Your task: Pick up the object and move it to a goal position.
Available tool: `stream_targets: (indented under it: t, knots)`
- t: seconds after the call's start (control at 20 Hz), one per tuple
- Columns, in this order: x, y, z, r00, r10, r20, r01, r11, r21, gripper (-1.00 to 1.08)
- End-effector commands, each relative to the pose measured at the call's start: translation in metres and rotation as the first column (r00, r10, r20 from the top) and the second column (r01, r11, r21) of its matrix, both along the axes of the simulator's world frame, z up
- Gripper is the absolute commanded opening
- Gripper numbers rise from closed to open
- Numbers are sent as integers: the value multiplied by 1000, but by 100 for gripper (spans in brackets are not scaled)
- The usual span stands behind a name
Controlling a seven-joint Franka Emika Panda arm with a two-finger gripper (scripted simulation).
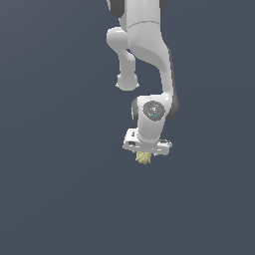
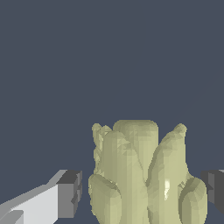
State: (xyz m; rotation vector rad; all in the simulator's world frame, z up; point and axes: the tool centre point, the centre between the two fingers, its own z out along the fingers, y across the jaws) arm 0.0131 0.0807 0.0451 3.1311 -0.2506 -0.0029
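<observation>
One arm (image 1: 144,55) hangs down over the dark bench (image 1: 50,189). In the wrist view we see, left to right, a dark fingertip (image 2: 70,193), a gap, the lumpy yellow-green object (image 2: 140,175), then the other fingertip. The gripper (image 1: 144,155) stands spread around the object, not pinching it.

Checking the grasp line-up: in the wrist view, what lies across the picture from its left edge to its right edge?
Light gripper finger with dark pad → lumpy yellow-green object → second dark finger pad.
</observation>
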Motion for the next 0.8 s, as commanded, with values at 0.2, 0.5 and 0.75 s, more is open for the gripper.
stream_targets:
  t: [0.2, 0.5, 0.75]
  knots:
    - [1, 0, -3, 1000, 0, 2, 0, 1000, 0, -100]
    - [1, 0, -3, 1000, 0, 2, 0, 1000, 0, -100]
    - [1, -2, -1, 1000, 0, 2, 0, 1000, 0, -100]
